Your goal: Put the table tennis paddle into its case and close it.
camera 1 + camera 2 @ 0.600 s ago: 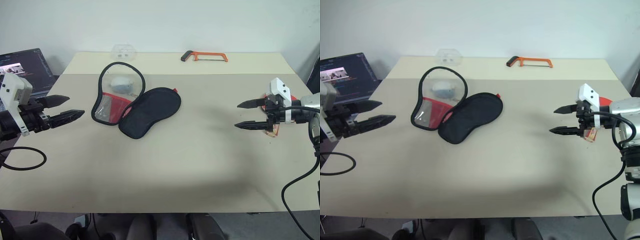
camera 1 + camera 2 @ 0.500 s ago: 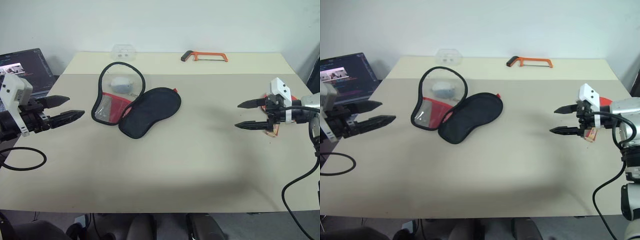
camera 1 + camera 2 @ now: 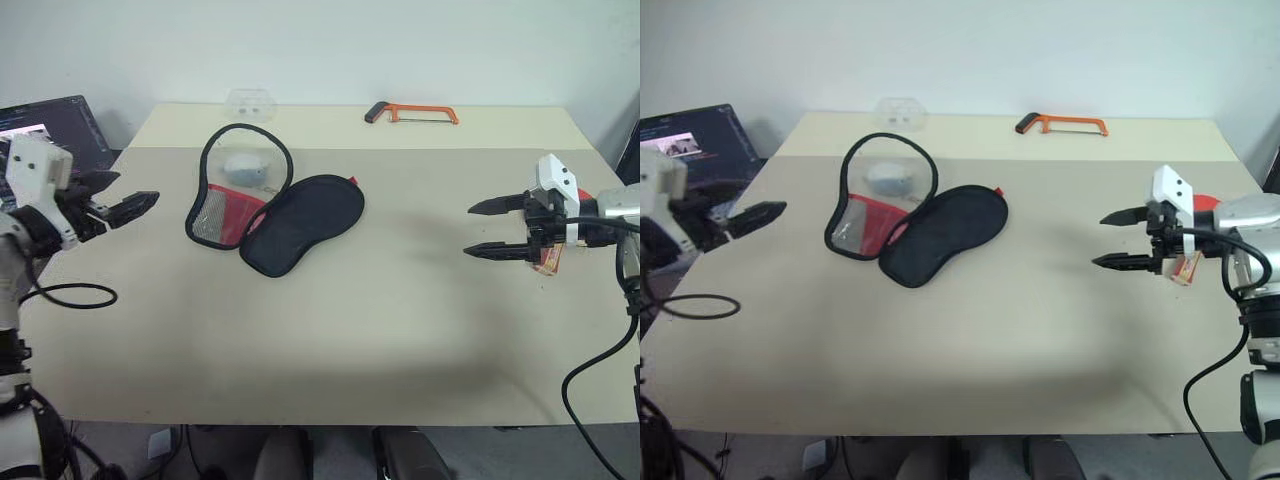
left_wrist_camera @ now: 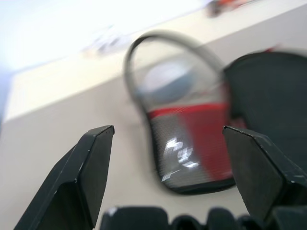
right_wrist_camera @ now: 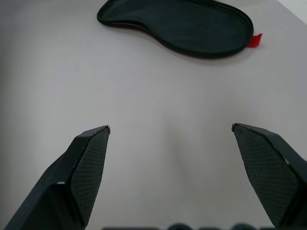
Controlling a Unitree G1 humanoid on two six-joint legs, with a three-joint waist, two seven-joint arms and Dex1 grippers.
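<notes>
The case lies open at the table's back left. Its black-lined half lies flat. Its red half with the mesh pocket lies beside it, and a black-edged rim arches over that half. The table tennis paddle shows at the far right as a red sliver and a pale handle end, behind my right gripper. That gripper is open and empty, pointing left at the case. My left gripper hangs open beyond the left table edge, aimed at the mesh pocket.
An orange hacksaw and a small clear plastic box sit at the far edge. A pale grey lump lies inside the case's rim. A laptop stands off the left side. A black cable loop rests near the left edge.
My left gripper has risen and tilted a little, and the cable loop has shifted with it. The right gripper has barely moved.
</notes>
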